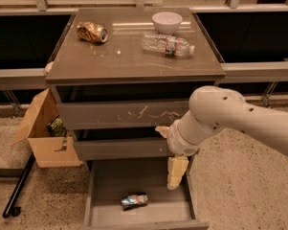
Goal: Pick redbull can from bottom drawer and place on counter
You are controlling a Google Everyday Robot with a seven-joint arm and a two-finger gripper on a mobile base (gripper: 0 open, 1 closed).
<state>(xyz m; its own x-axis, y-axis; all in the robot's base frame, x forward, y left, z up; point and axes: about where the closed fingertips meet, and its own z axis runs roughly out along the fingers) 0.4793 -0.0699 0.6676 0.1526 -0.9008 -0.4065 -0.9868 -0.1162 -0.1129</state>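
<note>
The redbull can (134, 200), small and silver-and-blue, lies on its side on the floor of the open bottom drawer (100, 210), near the drawer's front. My gripper (175, 172) hangs from the white arm at the right, pointing down over the drawer's right back part, above and to the right of the can and apart from it. The counter (119, 56) is the glossy grey-brown top of the cabinet above.
On the counter lie a gold-brown dented can (92, 32), a white bowl (167, 22) and a clear plastic bottle (167, 43). A scratched upper drawer front (124, 114) is shut. An open cardboard box (47, 131) stands at the cabinet's left on the speckled floor.
</note>
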